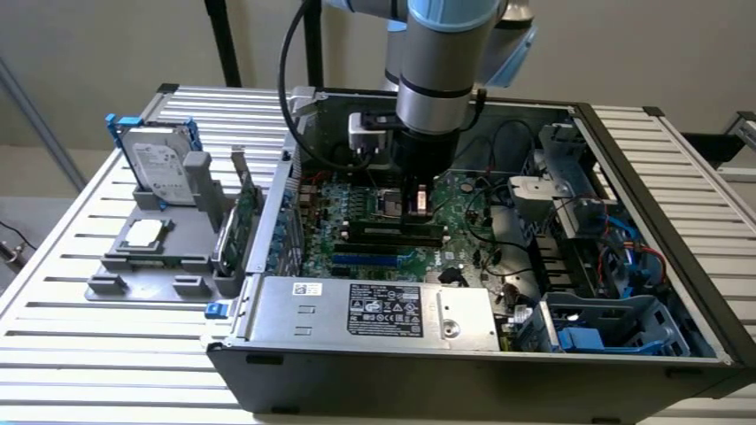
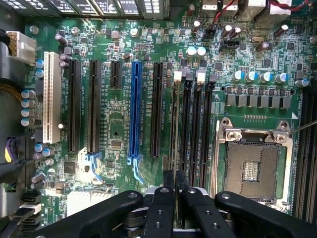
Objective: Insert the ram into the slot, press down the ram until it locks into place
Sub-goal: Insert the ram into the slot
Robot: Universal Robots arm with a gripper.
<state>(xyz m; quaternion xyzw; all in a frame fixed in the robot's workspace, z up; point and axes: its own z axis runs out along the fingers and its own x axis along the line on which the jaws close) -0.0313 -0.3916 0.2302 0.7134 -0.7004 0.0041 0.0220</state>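
The arm (image 1: 437, 62) comes straight down from above in the exterior view, with its last grey section held vertical. The gripper (image 1: 415, 202) hangs from that section and points directly downward. In the wrist view its two black fingers (image 2: 165, 198) stand parallel and almost together. Their tips pinch the thin edge of the ram (image 2: 175, 134), and the black linkages spread out to either side behind them.

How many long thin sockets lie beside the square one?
4, side by side: first, second, third, and fourth nearest the square socket. The gripper covers one end of each.
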